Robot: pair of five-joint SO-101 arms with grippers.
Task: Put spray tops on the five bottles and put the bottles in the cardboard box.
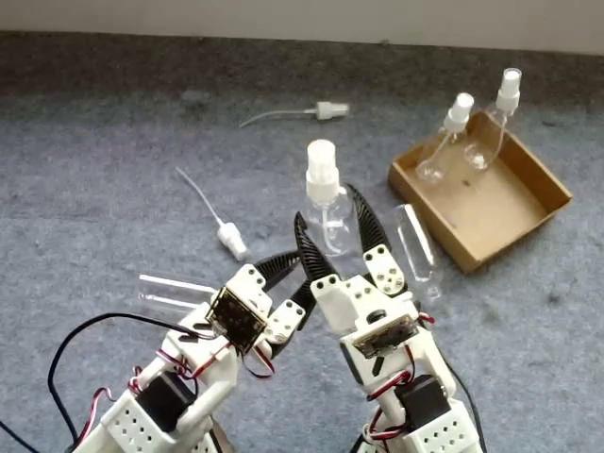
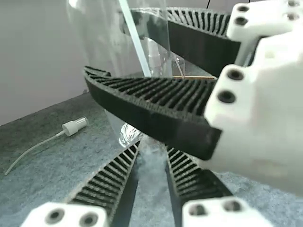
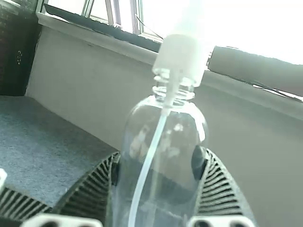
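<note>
Five bottles, five spray tops, one cardboard box, two end effectors.

Two bottles lie inside the box: the first bottle and the second bottle, wearing the first top and the second top. Near the box the right end effector holds up the third bottle with the third top. The uncapped fourth bottle lies just beside the box, and the uncapped fifth bottle well apart from it. Two loose tops lie away from the box: the fourth top and the fifth top. The left end effector and the right end effector make two.
</note>
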